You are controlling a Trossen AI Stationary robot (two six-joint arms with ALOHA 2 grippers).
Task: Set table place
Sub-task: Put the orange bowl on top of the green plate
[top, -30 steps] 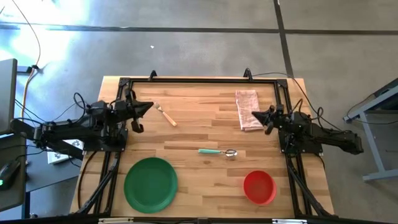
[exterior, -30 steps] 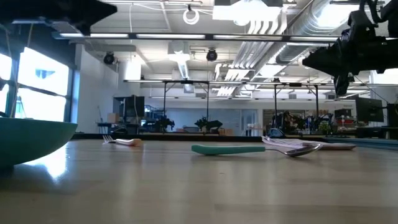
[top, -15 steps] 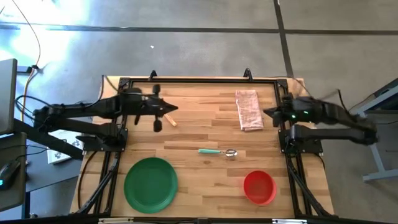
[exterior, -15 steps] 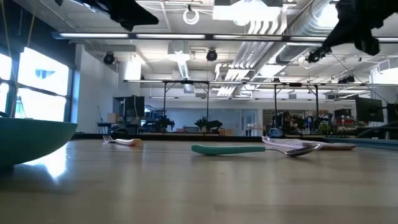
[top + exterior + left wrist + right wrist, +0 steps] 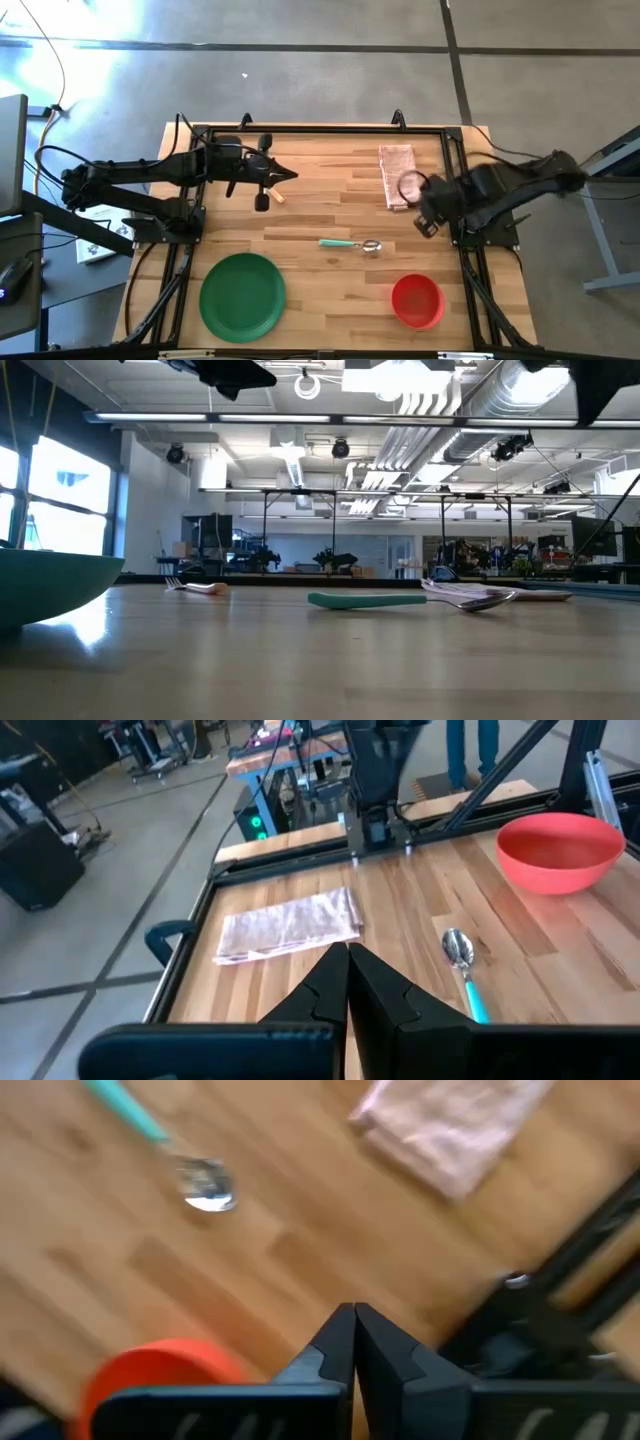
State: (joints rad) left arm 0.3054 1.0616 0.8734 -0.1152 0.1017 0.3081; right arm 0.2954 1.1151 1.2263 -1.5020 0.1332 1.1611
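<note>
On the wooden table [image 5: 330, 215] lie a green plate [image 5: 242, 295], a red bowl [image 5: 417, 301], a spoon with a teal handle [image 5: 350, 244], a folded pinkish napkin [image 5: 398, 177] and a fork with a light handle [image 5: 279, 197]. My left gripper [image 5: 293, 177] is shut and empty, raised above the fork, which it partly hides. It points toward the table's right edge [image 5: 347, 952]. My right gripper [image 5: 424, 212] is shut and empty, raised beside the napkin's near end. It points down at the table [image 5: 353, 1312], between the napkin [image 5: 450, 1125] and the bowl [image 5: 160, 1370].
A black rail frame [image 5: 320, 128] edges the tabletop. The low view shows the plate [image 5: 50, 585], fork [image 5: 195, 587], spoon [image 5: 410, 600] and napkin [image 5: 540, 595] all flat on the table. Bare wood lies between the fork and the spoon.
My left gripper has reached toward the table's right edge, and now stands over the fork. My right arm has lifted, and its gripper has tipped from level to pointing down beside the napkin. Nothing on the table has moved.
</note>
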